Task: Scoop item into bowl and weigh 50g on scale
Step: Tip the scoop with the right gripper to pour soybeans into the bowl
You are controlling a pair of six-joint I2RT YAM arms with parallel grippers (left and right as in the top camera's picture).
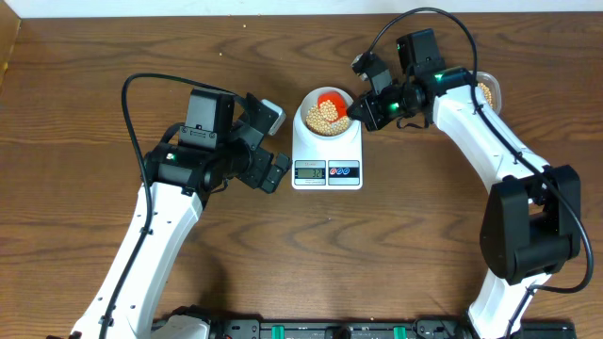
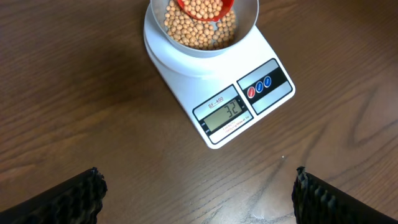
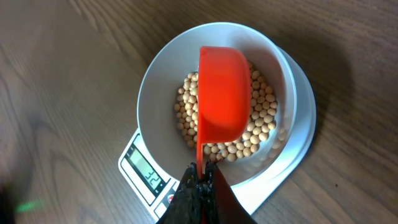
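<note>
The bowl (image 1: pixel 309 109) stands on the white scale (image 1: pixel 326 151) and holds a layer of tan beans (image 1: pixel 321 117). The scale's display (image 2: pixel 224 114) reads 32. My right gripper (image 1: pixel 362 110) is shut on the handle of an orange scoop (image 1: pixel 332 100), which is tipped over the bowl with its underside up in the right wrist view (image 3: pixel 222 93). In the left wrist view the scoop (image 2: pixel 205 7) still carries beans. My left gripper (image 2: pixel 198 193) is open and empty over bare table, left of the scale (image 1: pixel 273 141).
A clear tub (image 1: pixel 488 91) with more beans sits at the back right, partly hidden behind my right arm. Dark wooden tabletop (image 1: pixel 396 245) lies all around the scale.
</note>
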